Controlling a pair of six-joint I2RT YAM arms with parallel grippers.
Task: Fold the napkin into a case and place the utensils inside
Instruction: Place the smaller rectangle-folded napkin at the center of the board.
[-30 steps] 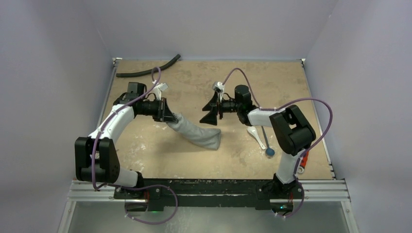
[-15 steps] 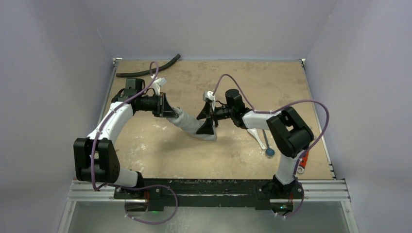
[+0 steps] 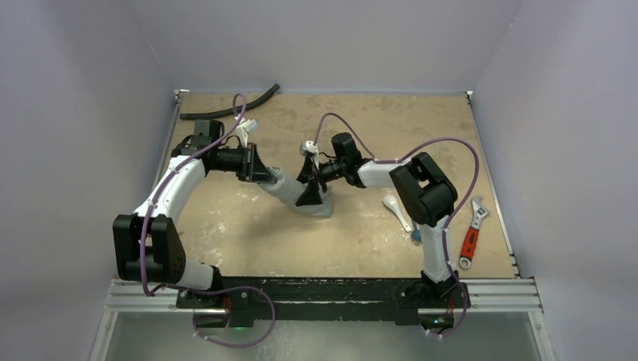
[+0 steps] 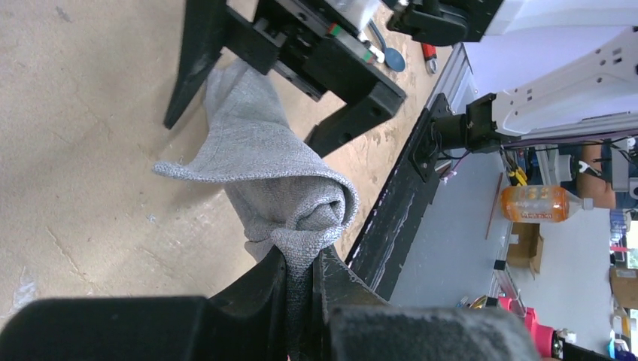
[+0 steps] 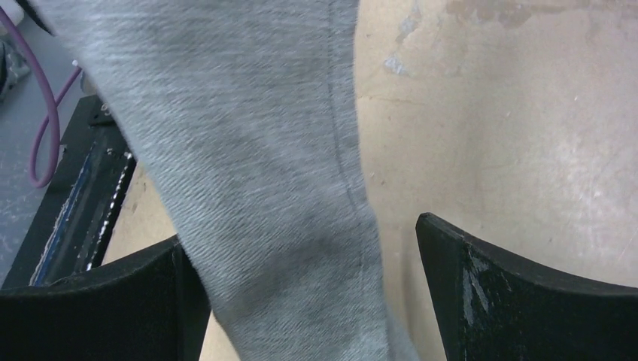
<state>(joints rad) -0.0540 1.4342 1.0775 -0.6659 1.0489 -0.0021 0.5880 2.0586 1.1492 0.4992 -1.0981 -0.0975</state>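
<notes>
We see the napkin (image 4: pixel 263 162) as thin grey cloth, matt, with a coarse woven grain close up and a stitched hem line in the right wrist view. The bench (image 3: pixel 361 120) looks like tan board, matt and mottled, with pale scuffs and fine cracks. We find the right gripper (image 5: pixel 301 241) matt black plastic, faintly grainy, with a few pale dusty marks; the left gripper (image 4: pixel 301 271) looks the same. The spoon (image 3: pixel 395 209) is smooth white plastic. The wrench (image 3: pixel 472 228) has a bright bare metal head and a glossy red handle. The hose (image 3: pixel 226 111) is dull black, rubbery-looking.
</notes>
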